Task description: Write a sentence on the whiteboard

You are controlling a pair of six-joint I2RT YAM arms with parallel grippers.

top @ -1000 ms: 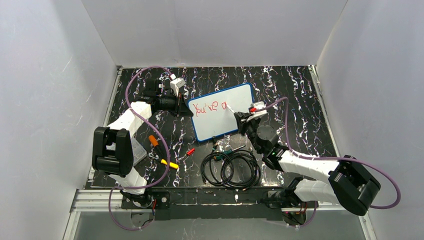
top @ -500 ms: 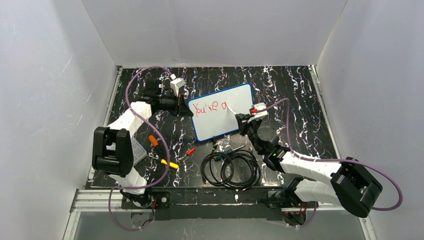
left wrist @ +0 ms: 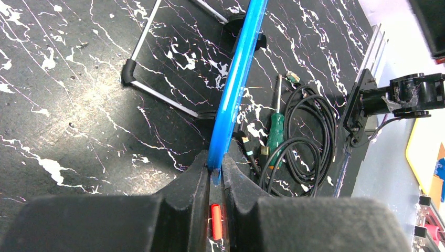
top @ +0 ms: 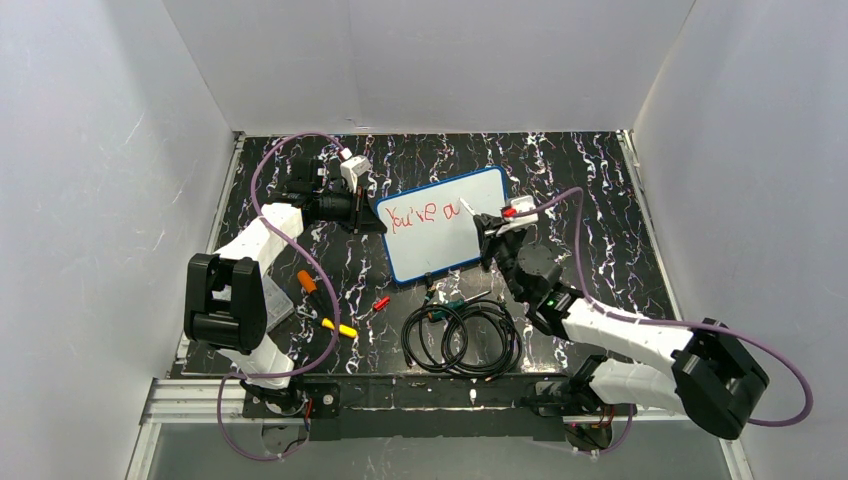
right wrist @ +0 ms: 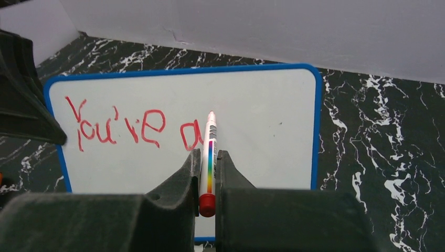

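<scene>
Pinches the blue edge of the whiteboard [top: 440, 250] in the left pincer [left wrist: 214, 164], bracing it propped on the tabletop [top: 600, 200] against pen pressure. Clamps a red marker [right wrist: 211, 137] in the right pincer [right wrist: 208, 156], tip just past the sentence [right wrist: 131, 128], reading "You're a".

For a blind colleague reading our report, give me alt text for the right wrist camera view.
The right gripper is shut on a marker whose tip points at the whiteboard, just right of the red words "You're a". The board has a blue frame, with black marbled table beside it.

Propped whiteboard [top: 442, 250] — red sentence [top: 422, 213] ("You're a")
</scene>
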